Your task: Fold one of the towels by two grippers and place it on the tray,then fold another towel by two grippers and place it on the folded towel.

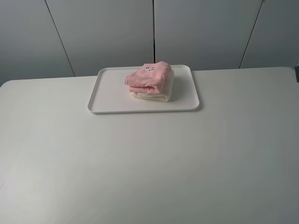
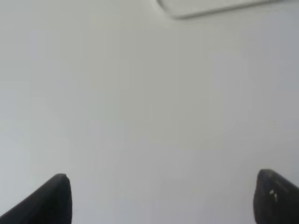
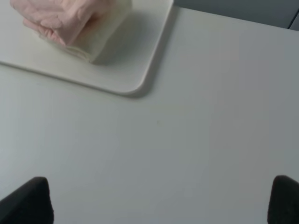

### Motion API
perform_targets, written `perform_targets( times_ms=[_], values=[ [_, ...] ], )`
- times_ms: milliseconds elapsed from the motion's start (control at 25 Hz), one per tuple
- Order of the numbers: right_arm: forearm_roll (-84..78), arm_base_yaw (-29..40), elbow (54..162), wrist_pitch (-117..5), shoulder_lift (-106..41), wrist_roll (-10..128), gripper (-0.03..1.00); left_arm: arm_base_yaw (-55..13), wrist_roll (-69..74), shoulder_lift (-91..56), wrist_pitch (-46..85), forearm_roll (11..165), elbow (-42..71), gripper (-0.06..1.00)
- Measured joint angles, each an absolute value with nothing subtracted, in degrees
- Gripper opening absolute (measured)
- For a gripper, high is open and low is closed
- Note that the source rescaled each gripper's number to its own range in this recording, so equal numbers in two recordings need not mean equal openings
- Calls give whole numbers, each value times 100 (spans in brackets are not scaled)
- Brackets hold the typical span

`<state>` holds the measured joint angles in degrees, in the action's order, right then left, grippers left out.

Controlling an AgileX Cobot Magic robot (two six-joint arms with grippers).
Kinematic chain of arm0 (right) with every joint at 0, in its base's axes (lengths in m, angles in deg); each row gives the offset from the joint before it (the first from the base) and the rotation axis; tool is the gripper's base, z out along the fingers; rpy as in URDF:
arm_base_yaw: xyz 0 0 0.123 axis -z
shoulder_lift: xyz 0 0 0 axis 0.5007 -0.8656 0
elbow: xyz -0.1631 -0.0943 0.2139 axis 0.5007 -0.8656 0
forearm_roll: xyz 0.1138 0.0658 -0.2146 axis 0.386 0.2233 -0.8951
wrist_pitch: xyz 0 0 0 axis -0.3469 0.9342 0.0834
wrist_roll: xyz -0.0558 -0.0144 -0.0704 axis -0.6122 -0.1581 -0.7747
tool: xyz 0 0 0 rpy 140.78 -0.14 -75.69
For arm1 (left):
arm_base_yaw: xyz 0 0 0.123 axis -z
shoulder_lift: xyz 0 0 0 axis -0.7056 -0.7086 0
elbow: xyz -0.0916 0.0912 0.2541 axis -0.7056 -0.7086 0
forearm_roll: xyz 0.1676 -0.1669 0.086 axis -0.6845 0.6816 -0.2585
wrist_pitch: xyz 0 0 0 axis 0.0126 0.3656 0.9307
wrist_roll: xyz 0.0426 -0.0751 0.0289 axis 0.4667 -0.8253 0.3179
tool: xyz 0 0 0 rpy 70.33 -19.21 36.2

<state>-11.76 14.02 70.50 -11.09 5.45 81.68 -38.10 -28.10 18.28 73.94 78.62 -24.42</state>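
- Flat white rectangular plastic tray [image 1: 112, 100] lies on the white table [image 1: 149, 163].
- Folded cream terry towel [image 1: 156, 95] rests on the tray.
- Folded pale pink terry towel [image 1: 149, 75] sits atop it.
- Left gripper [image 2: 161, 196] and right gripper [image 3: 161, 198], both clear of the tray, gape empty.

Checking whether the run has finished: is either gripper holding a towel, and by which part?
Nothing is held. The left gripper and right gripper are open over bare table; the pink towel lies on the cream towel.
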Motion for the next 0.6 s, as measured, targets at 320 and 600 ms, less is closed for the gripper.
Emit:
perform_targets(
  times_ms=[320,600],
  values=[
    [-1112,1402,6156,-450,2332,7887,100,-3810,-2559,3817,7530,7908,-2828,99],
    [-214,1402,5773,-132,3203,7086,100,-3810,-2369,4923,7766,7922,-3060,99]
  ],
)
